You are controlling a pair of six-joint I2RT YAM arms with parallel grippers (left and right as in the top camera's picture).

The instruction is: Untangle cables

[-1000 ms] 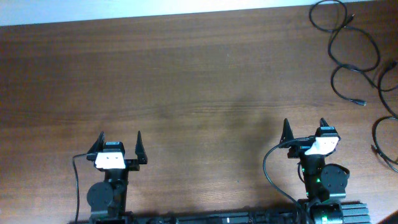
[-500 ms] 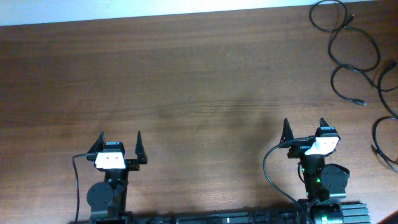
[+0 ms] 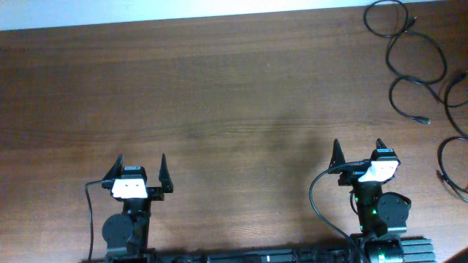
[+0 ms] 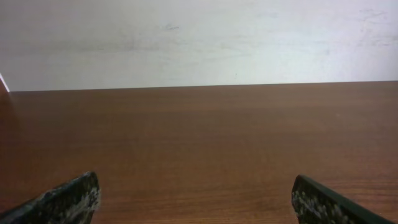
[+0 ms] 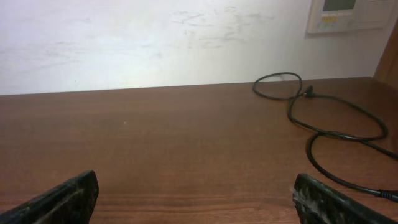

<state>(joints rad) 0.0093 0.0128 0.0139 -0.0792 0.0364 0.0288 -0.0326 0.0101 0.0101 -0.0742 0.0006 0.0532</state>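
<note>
Near the front edge of the brown wooden table [image 3: 219, 88], the left hand [image 3: 141, 158] and the right hand [image 3: 357, 144] each have their two fingers spread wide apart. Far back, by the right corner of the table, the thin black cables [image 3: 409, 58] lie in loose loops. They are well apart from both hands and closer to the right one.

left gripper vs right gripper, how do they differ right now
The left gripper sits far from the cables; the right gripper is much nearer to them. The left gripper's wrist view shows only bare table; the right gripper's shows cable loops ahead on its right. Both are open, hold nothing, and sit near the table's front edge.
</note>
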